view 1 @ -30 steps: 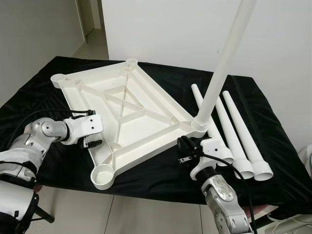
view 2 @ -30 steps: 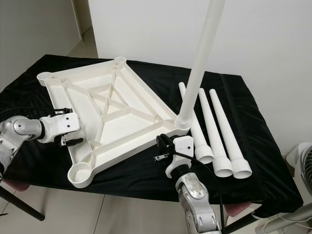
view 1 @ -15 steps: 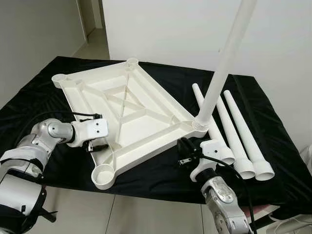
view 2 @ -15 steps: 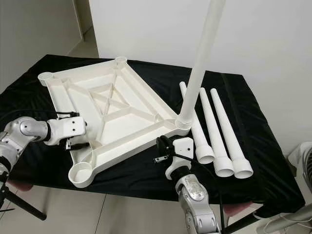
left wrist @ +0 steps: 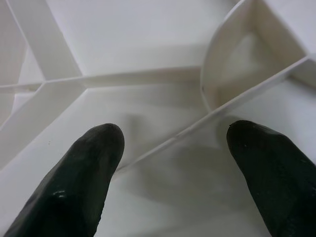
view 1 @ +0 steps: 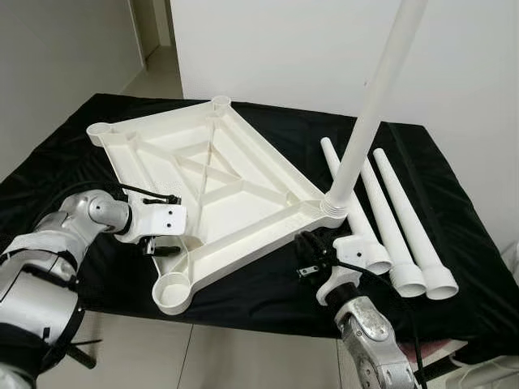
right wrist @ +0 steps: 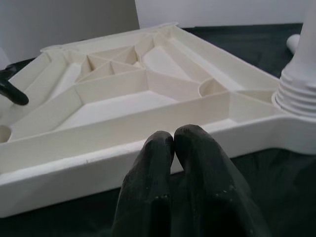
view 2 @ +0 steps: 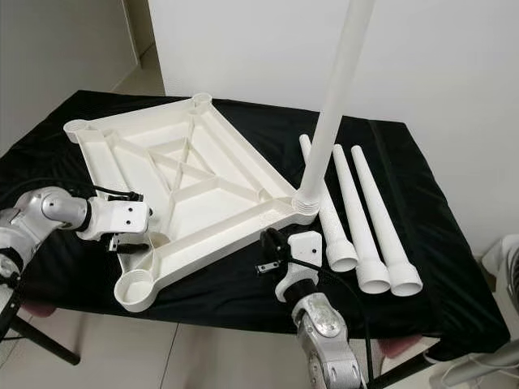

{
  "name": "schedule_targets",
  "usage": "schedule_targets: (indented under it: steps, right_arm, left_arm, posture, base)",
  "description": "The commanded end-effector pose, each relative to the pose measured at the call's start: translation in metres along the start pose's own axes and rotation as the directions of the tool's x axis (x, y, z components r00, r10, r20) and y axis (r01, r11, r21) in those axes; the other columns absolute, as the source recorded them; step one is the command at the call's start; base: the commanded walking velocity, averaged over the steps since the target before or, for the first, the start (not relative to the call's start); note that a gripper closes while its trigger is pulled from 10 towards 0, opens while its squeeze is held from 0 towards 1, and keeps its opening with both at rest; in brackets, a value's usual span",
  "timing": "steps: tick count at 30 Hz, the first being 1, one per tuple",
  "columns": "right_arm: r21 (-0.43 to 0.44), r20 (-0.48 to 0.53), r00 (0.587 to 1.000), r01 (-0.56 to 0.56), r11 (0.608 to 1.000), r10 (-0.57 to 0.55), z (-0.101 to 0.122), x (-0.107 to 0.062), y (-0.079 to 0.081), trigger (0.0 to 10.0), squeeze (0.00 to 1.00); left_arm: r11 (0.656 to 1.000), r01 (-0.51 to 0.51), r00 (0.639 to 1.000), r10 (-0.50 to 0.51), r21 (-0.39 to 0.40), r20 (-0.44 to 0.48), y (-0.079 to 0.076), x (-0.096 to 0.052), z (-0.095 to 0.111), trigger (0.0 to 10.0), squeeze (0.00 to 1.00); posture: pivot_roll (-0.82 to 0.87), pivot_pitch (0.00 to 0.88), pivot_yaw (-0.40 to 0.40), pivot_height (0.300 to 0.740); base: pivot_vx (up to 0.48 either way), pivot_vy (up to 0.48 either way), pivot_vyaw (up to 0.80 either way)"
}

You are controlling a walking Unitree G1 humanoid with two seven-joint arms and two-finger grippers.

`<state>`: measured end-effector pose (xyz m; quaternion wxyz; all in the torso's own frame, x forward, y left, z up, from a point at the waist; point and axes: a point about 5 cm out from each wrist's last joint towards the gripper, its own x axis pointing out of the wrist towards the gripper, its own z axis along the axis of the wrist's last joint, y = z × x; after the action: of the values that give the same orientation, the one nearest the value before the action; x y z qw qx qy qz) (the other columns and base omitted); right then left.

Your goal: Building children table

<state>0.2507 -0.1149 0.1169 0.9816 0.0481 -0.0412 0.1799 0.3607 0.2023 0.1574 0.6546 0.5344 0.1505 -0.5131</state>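
Left eye view: the left gripper (view 1: pixel 168 241), fingers spread, has reached the upturned white plastic ribbed tabletop (view 1: pixel 212 182) near its front empty socket, ready to steady it; the right gripper (right wrist: pixel 173 143) rests pressed together.

Both head views look down from the near edge over the black-draped counter (view 1: pixel 268 292). Each wrist view sits close to the white ribbed plastic tabletop (right wrist: pixel 148 106), shared by all views.
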Motion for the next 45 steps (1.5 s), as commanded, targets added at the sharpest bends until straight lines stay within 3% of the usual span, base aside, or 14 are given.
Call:
schedule_targets:
  steps: [1,5,8,9,15,20,21,24,25,31,38,45]
  right_arm:
    - [-0.016,-0.002,1.0,0.003,1.0,-0.003,0.001,-0.001,0.0,10.0,0.0]
    - [-0.012,-0.004,1.0,0.011,1.0,-0.011,0.0,-0.003,0.001,10.0,0.0]
    - [-0.008,-0.006,1.0,0.016,1.0,-0.016,-0.001,-0.004,0.001,10.0,0.0]
    - [-0.008,-0.006,1.0,0.018,1.0,-0.018,-0.001,-0.005,0.002,10.0,0.0]
    - [-0.005,-0.01,1.0,0.022,1.0,-0.022,-0.001,-0.007,0.002,10.0,0.0]
    - [0.001,-0.021,0.999,0.025,1.0,-0.025,-0.003,-0.011,0.005,10.0,0.0]
    - [0.001,-0.021,0.999,0.025,1.0,-0.025,-0.003,-0.01,0.005,10.0,0.0]
    - [0.001,-0.022,0.999,0.024,1.0,-0.024,-0.003,-0.01,0.005,10.0,0.0]
    - [0.001,-0.023,0.999,0.024,1.0,-0.024,-0.003,-0.011,0.005,10.0,0.0]
    - [-0.001,-0.03,0.999,0.027,1.0,-0.027,-0.003,-0.014,0.005,10.0,0.0]
    - [0.002,-0.037,0.999,0.035,0.999,-0.035,-0.005,-0.017,0.006,10.0,0.0]
    - [0.005,-0.04,0.998,0.042,0.999,-0.042,-0.005,-0.018,0.007,10.0,0.0]
  left_arm:
    - [0.985,0.17,0.985,-0.17,-0.007,-0.021,-0.009,0.0,-0.002,10.0,0.0]
    - [0.976,0.218,0.974,-0.219,-0.012,-0.054,-0.008,0.001,-0.002,10.0,0.0]
    - [0.972,0.234,0.97,-0.235,-0.012,-0.06,-0.007,0.002,-0.001,9.1,0.0]
    - [0.97,0.242,0.968,-0.242,-0.014,-0.062,-0.007,0.002,0.0,10.0,0.0]
    - [0.968,0.251,0.966,-0.25,0.002,-0.072,-0.008,0.005,0.001,10.0,0.0]
    - [0.965,0.261,0.964,-0.259,0.024,-0.053,-0.012,0.017,0.008,10.0,0.0]
    - [0.964,0.263,0.964,-0.262,0.024,-0.051,-0.013,0.018,0.008,4.4,0.0]
    - [0.964,0.266,0.963,-0.264,0.023,-0.049,-0.014,0.018,0.008,4.4,0.0]
    - [0.963,0.271,0.962,-0.27,0.016,-0.045,-0.014,0.019,0.009,0.0,0.0]
    - [0.955,0.294,0.955,-0.295,-0.028,-0.016,-0.018,0.021,0.009,0.0,0.0]
    - [0.949,0.315,0.949,-0.316,-0.026,-0.018,-0.021,0.021,0.007,0.0,0.0]
    - [0.965,0.242,0.97,-0.239,-0.096,0.048,-0.016,0.02,0.008,0.0,0.0]
  posture:
    - [-0.09,0.03,0.041,0.74]
    - [-0.09,0.038,0.05,0.74]
    - [-0.09,0.049,0.054,0.74]
    - [-0.09,0.049,0.054,0.74]
    - [-0.1,0.055,0.056,0.74]
    - [-0.1,0.064,0.051,0.74]
    - [-0.1,0.068,0.051,0.74]
    - [-0.1,0.068,0.051,0.74]
    - [-0.1,0.068,0.048,0.74]
    - [-0.11,0.076,0.054,0.74]
    - [-0.12,0.081,0.058,0.74]
    - [-0.12,0.079,0.06,0.74]
  base:
    - [0.0,0.0,0.0]
    - [0.0,0.0,0.0]
    - [0.0,0.0,0.0]
    - [0.0,0.0,0.0]
    - [0.0,0.0,0.0]
    - [0.0,0.0,0.0]
    - [0.0,0.0,0.0]
    - [0.0,0.0,0.0]
    - [0.0,0.0,0.0]
    - [0.0,0.0,0.0]
    - [0.0,0.0,0.0]
    - [0.0,0.0,0.0]
